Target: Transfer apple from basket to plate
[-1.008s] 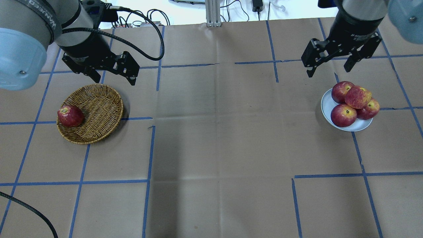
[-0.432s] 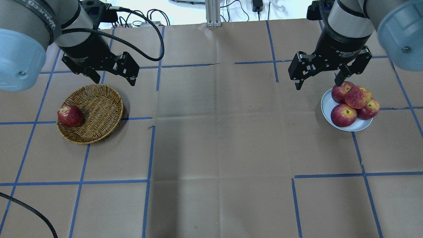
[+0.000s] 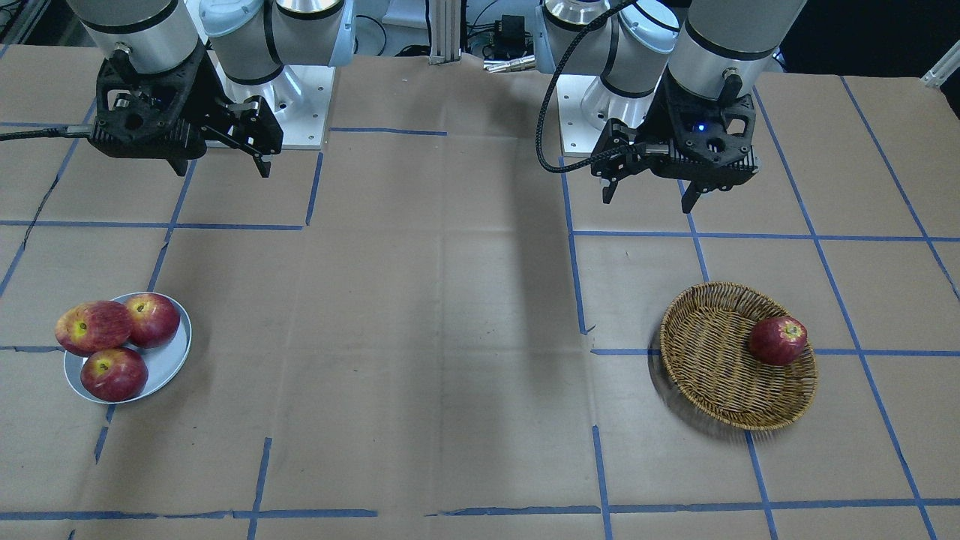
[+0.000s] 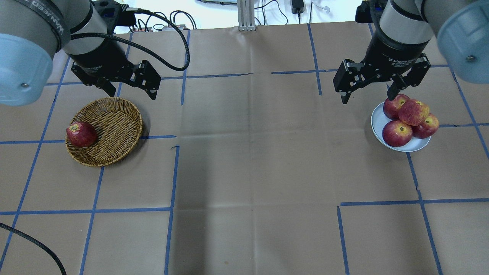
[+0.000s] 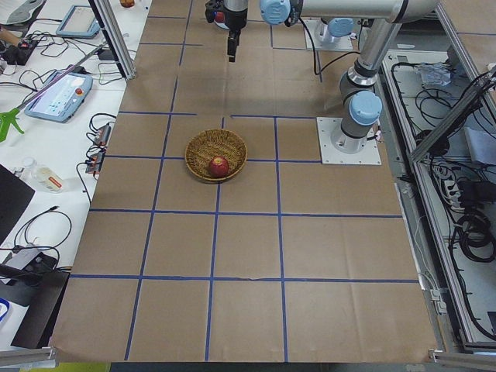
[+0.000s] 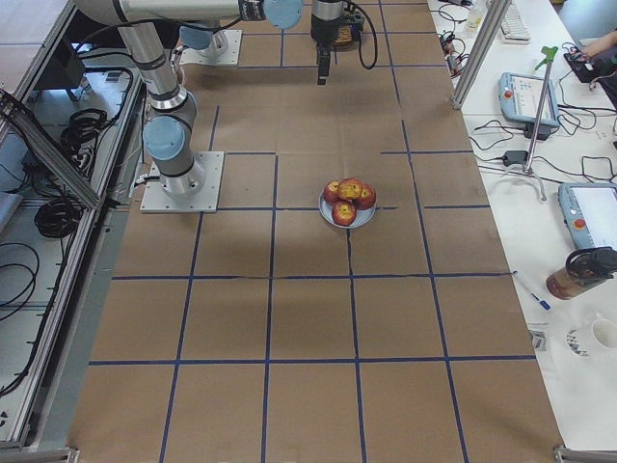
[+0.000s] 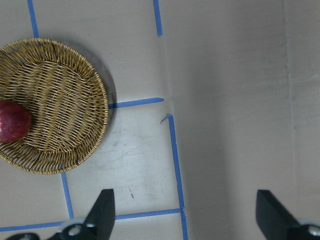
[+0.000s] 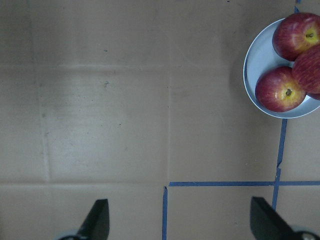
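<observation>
- The left end effector (image 4: 133,93) hangs above the surface (image 4: 248,152), beside the basket. Its jaws are spread wide and hold nothing.
- In the left wrist view, both fingers (image 7: 102,212) stand far apart at the bottom edge, with only bare surface between them.
- The right end effector (image 4: 368,98) hangs above the surface near the plate (image 4: 377,123), clear of it. Its jaws are also spread wide and hold nothing.
- In the right wrist view, the plate sits in the upper right corner, outside the gap between the fingers (image 8: 99,220).
- The apple (image 4: 413,112), pinkish-red and streaked with a yellow patch at the stem hollow, is on the plate. It rests against the other apples there and appears to lie on top of them.
- Three darker red apples (image 4: 397,133) lie on the plate around and under it. The front-facing view shows only two of them.
- The basket (image 4: 114,126) stands on the robot's left side of the surface, well apart from the plate.
- One deep-red apple (image 4: 81,134) lies inside the basket against its wall, on the side away from the plate.
- The surface is covered in brown paper marked with blue tape lines (image 4: 172,172).
</observation>
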